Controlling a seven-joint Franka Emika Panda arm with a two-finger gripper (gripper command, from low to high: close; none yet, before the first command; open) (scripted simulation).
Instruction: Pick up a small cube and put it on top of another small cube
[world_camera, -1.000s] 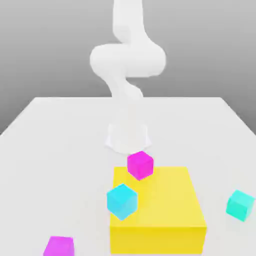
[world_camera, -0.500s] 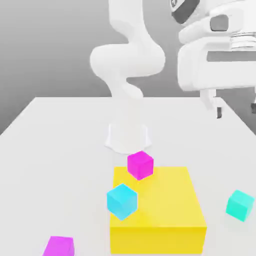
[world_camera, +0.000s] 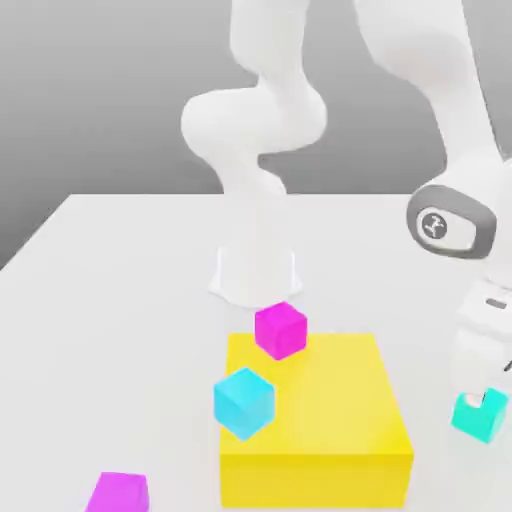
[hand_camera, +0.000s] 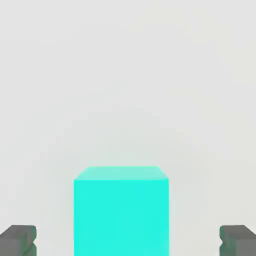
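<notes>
1. Spread wide, the jaws straddle the small turquoise cube (hand_camera: 121, 217) at the exterior view's right, with bare space beside both its flanks; we see no grip so far. It lies nearer one jaw than the other.

2. We judge the approach nearly done, while the closing, lift, carry and stacking are all left. Our next move would be to settle around the cube, then close squarely; the uneven gaps could nudge it sideways first.

3. From the exterior view's left, we meet a flat-sided violet cube (world_camera: 119, 494), cut off by the frame, on the smooth, matte pale counter (world_camera: 110, 330).

4. Next comes a small sky-cyan cube (world_camera: 245, 404), crisp-edged and plain, seen corner-on across the yellow block's left edge. We cannot tell whether it rests on that block.

5. Beside it we find a small magenta cube (world_camera: 281, 331), sharp-cornered and overlapping the block's far edge in our view; its support is unclear too.

6. Broad, low and rectangular, the plain yellow block (world_camera: 340, 410) looks untextured. We see no finished stack with the turquoise cube, and which small cube should bear it we cannot tell.
</notes>
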